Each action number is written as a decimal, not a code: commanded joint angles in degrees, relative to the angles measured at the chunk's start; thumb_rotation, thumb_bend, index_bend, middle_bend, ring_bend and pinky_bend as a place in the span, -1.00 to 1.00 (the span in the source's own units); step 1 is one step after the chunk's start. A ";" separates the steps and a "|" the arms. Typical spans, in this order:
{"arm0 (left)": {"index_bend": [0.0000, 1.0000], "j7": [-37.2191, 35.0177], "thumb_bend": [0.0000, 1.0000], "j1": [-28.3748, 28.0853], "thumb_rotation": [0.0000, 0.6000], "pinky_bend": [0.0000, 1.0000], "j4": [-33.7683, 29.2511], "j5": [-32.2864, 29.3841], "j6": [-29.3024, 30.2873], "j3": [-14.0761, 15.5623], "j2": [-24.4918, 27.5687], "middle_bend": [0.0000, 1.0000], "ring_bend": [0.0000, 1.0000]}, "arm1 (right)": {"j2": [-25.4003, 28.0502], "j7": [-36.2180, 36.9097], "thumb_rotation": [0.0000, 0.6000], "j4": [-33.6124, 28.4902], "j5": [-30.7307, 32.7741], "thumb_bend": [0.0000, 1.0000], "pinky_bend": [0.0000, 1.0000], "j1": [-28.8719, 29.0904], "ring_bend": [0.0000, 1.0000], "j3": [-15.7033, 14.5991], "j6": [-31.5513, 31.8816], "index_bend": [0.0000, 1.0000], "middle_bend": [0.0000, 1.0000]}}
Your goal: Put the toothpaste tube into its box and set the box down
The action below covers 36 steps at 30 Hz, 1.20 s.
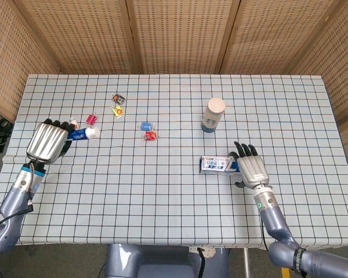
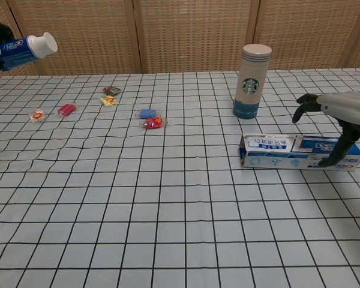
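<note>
One toothpaste tube (image 1: 81, 134), one toothpaste box (image 1: 218, 164), one lidded cup (image 1: 213, 114) and six small wrapped sweets lie in play on the gridded table (image 1: 174, 202).

The tube is off the table, gripped in the left hand (image 1: 46, 141) at the table's left side; the fingers (image 1: 57, 124) are wrapped around its rear part, and the white cap end sticks out past them toward the right. In the chest view the tube (image 2: 24, 48) shows high at the left edge, cap pointing right.

The box lies flat on the table toward the right, in front of the cup, its open end facing left. The right hand (image 1: 252, 168) sits over the box's right half — fingers (image 2: 306, 101) spread and curved above it, thumb down in front of the box's front face. Whether any finger actually touches the box cannot be told; nothing is clamped.

The sweets sit at the left-centre: two near the far side (image 1: 118, 105), a blue (image 1: 145, 125) and a red one (image 1: 151, 135) touching each other, and two by the left hand (image 1: 91, 119).
</note>
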 commanded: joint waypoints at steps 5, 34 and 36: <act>0.70 -1.06 0.47 0.20 1.00 -0.06 1.13 0.87 -0.13 0.01 -0.16 0.08 0.03 | -1.68 -0.36 1.00 4.34 3.72 -0.71 -0.76 2.57 -1.00 0.76 -0.97 -0.50 -1.00; 0.69 -1.16 0.47 0.06 1.00 -0.06 0.02 2.22 -0.56 -1.10 0.81 0.08 0.03 | -5.99 13.07 1.00 10.81 -3.19 -0.35 0.22 3.33 0.05 -1.69 -0.95 0.44 0.02; 0.70 -0.80 0.47 -0.10 1.00 -0.06 -1.03 2.80 -0.54 -1.12 1.41 0.08 0.03 | -4.65 13.03 1.00 7.09 -2.30 -0.35 0.22 3.47 0.05 -0.85 -0.91 0.44 0.02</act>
